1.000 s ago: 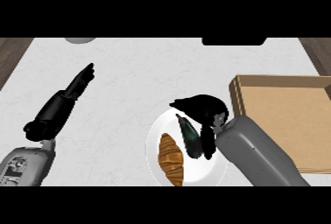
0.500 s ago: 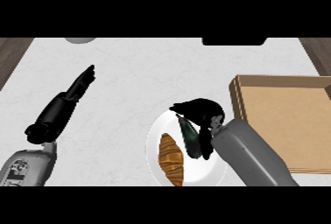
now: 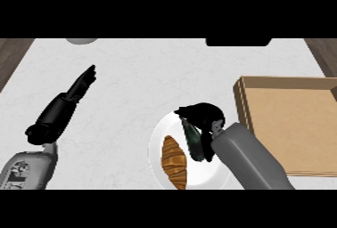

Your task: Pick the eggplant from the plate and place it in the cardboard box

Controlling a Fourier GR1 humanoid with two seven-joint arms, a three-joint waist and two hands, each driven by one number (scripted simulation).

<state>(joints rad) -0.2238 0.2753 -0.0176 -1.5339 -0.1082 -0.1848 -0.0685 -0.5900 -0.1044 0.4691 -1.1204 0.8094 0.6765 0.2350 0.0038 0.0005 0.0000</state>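
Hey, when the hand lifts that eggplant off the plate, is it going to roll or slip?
Probably stiff: the eggplant lies as one straight dark body on the plate. Its long rounded shape could roll sideways toward the croissant if nudged. Its skin looks smooth, so it may slide under the right hand.

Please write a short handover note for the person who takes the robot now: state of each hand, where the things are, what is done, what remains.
Right hand: over the plate, fingers curled at the top end of the eggplant; a grasp cannot be confirmed.
Left hand: open, resting at the left, fingers straight.
Eggplant lies on the plate beside a croissant.
Cardboard box: to the right of the plate.
Done: reach to the eggplant.
Left: lift it, carry it right, place it in the box.
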